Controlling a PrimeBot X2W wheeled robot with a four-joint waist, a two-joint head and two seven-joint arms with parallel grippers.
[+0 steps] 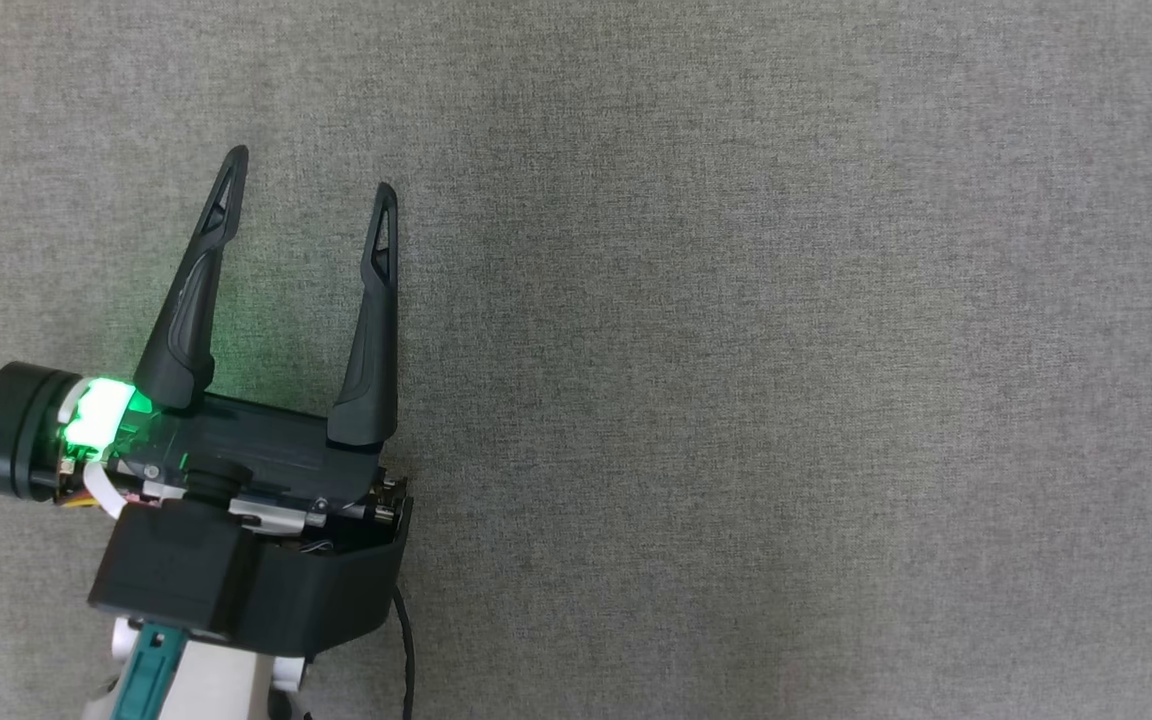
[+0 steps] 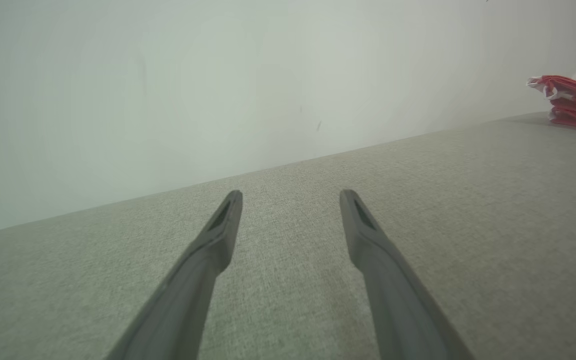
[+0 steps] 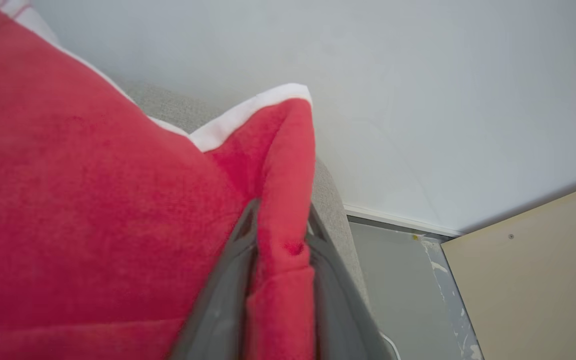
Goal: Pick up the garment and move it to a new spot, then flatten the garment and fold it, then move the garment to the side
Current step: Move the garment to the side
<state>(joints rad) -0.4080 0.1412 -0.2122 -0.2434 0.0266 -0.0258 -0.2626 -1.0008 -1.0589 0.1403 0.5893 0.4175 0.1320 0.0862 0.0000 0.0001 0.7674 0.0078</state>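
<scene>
My right gripper clamps a fold of the soft, probably light red garment near the edge of the grey surface, my left gripper spread empty, and I'd hold it by the white trim, expecting droop.

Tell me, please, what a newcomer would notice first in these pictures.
The white-trimmed red garment dominates the right wrist view's left, a fold pinched in the right claw. The left claw stands open over grey fabric at the head view's lower left, beside a green light.
</scene>
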